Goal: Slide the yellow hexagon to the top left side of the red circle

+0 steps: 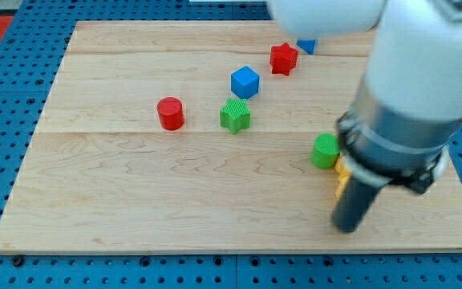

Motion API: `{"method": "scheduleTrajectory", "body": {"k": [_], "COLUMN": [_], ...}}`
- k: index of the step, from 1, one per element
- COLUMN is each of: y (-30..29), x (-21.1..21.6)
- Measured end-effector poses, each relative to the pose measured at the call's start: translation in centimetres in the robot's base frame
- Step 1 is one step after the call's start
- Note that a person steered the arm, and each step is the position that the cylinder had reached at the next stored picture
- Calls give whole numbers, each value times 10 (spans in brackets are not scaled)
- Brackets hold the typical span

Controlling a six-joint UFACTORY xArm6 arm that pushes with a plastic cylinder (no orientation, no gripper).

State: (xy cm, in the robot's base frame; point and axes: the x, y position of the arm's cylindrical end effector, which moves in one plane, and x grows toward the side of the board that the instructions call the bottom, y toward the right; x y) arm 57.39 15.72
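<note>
The red circle (170,113) stands on the wooden board left of centre. The yellow hexagon (340,171) shows only as a yellow sliver at the view's right, mostly hidden behind the rod and arm. My tip (346,228) moves low over the board just below the yellow hexagon, touching or nearly touching it. A green cylinder (325,151) sits right at the yellow block's upper left.
A green star-shaped block (235,116) and a blue cube (245,82) stand right of the red circle. A red star-shaped block (283,59) and a partly hidden blue block (306,46) sit near the top. The arm's body (407,88) covers the board's right side.
</note>
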Motion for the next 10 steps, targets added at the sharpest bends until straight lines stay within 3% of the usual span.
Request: {"method": "scheduleTrajectory", "body": {"k": [1, 3, 4, 5, 6, 7, 8, 9, 10], "y": [71, 52, 20, -5, -13, 19, 18, -89, -154], "x": [-11, -55, -6, 8, -4, 7, -23, -23, -48]}}
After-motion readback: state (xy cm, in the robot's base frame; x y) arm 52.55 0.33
